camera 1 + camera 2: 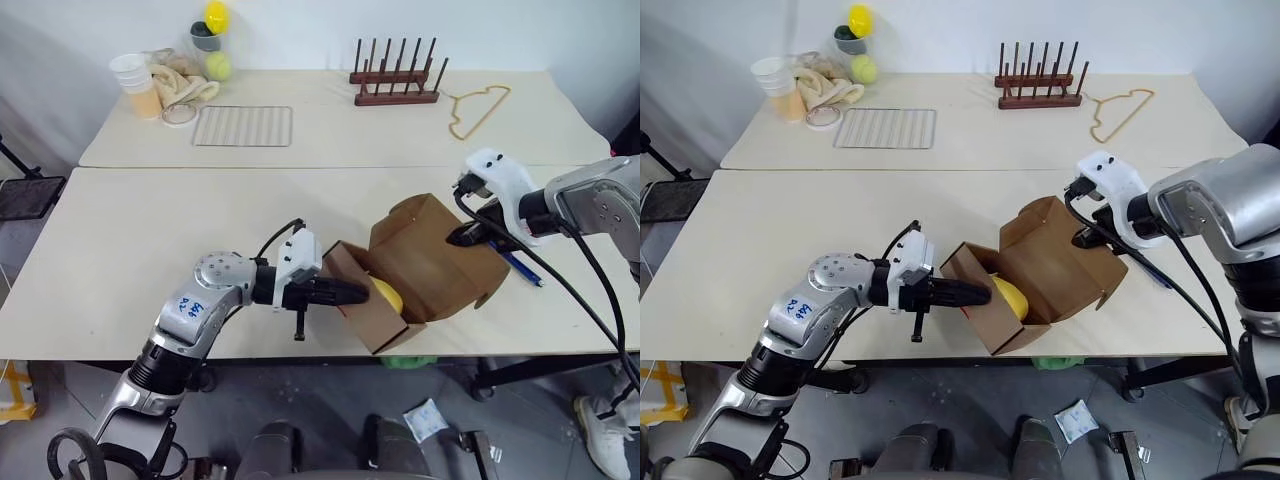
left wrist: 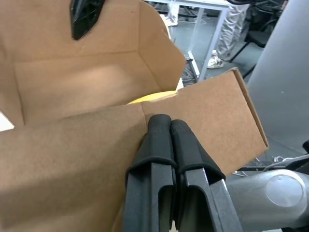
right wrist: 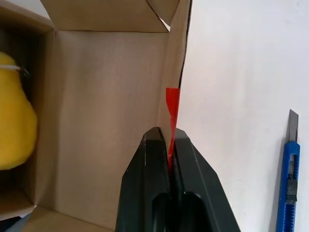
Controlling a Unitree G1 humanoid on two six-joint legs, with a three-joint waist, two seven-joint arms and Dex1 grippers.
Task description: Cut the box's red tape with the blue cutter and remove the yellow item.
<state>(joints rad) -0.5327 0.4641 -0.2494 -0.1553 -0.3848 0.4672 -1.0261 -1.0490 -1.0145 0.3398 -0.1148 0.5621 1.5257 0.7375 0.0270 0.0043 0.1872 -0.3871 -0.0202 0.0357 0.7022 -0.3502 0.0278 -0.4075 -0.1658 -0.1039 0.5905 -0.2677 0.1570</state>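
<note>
Yellow item (image 1: 388, 294) inside the box (image 1: 430, 262) looks soft and light, best pinched at its middle; left gripper (image 2: 166, 126) pressed together, right gripper (image 3: 164, 136) pinching the lid.

On the far surface (image 1: 330, 140), a wire rack (image 1: 243, 126) lies at about eleven o'clock. Beyond it, toward ten o'clock, stand stacked cups (image 1: 136, 85), a heap of cloth (image 1: 183, 80), a tape roll (image 1: 179, 115) and a clear tube holding balls (image 1: 213, 42). A wooden peg rack (image 1: 397, 75) sits at one o'clock, with a wire hanger (image 1: 476, 108) just beside it at two.
</note>
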